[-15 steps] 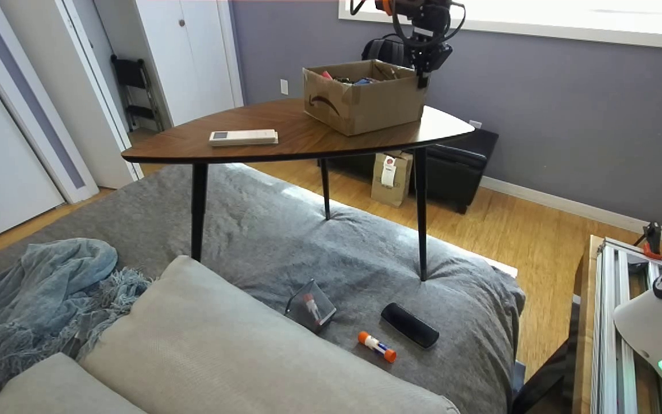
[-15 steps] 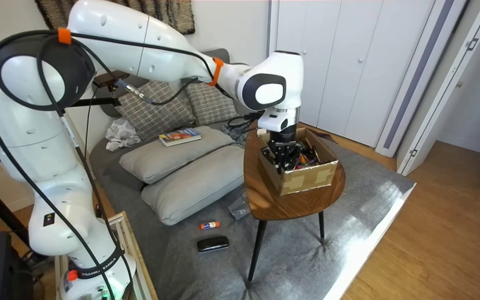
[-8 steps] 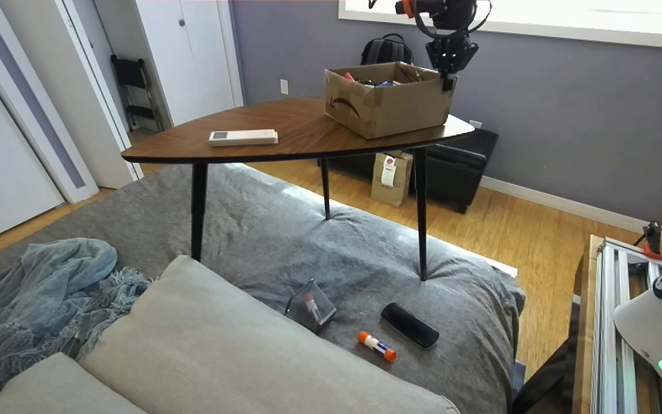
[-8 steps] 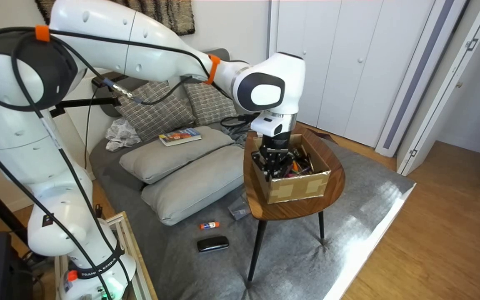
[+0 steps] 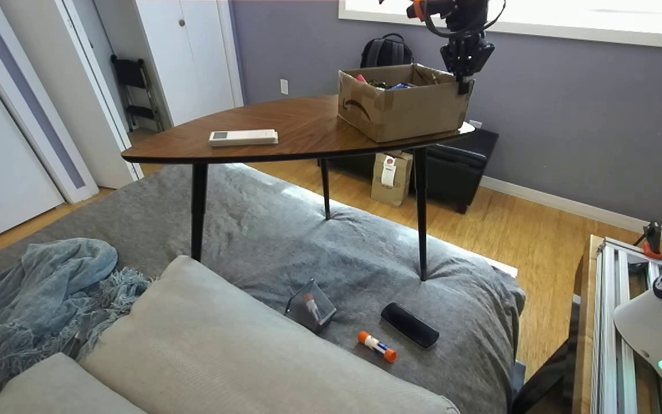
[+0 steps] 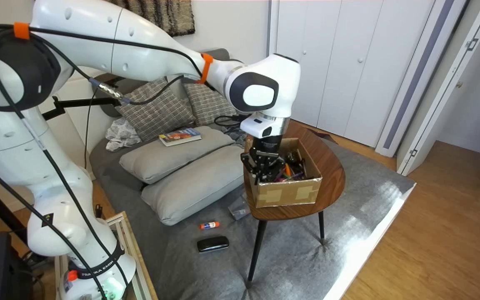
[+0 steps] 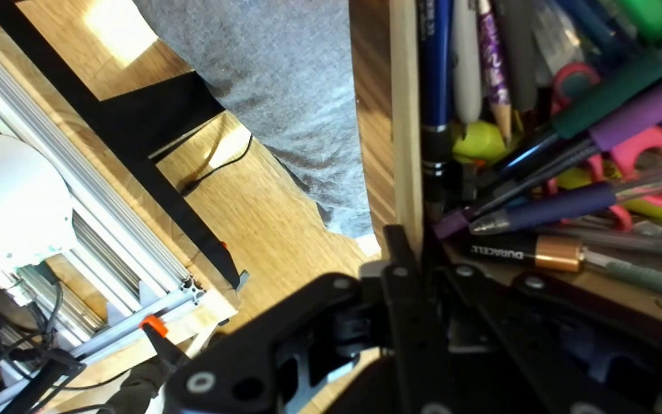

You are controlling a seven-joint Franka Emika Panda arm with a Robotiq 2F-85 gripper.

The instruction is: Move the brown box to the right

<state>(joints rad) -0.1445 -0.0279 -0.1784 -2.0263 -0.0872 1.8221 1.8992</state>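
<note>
A: Hazards to be logged, largest item first?

B: The grey bedding (image 5: 360,247) is soft and puckered under the legs (image 5: 421,213) of the table (image 5: 296,119); the table may be rocked if the pull is hard. The brown box (image 5: 414,113) is seen resting at the table's right end in an exterior view; only a narrow strip of wood is left bare beside it in the wrist view, so a fall over the edge could be caused by too long a drag.

A: And the grip?

B: The gripper (image 5: 464,86) is clamped on the box's wall, close to the near right corner. Bending of the cardboard, or slipping, is to be feared, since the load of pens (image 7: 612,95) is carried off to one side.

A: Changes against the earlier frame?

B: Table: none noted. Box and gripper: displaced together, farther right in an exterior view. The flat pale object (image 5: 243,137), left of the box, is undisturbed.
</note>
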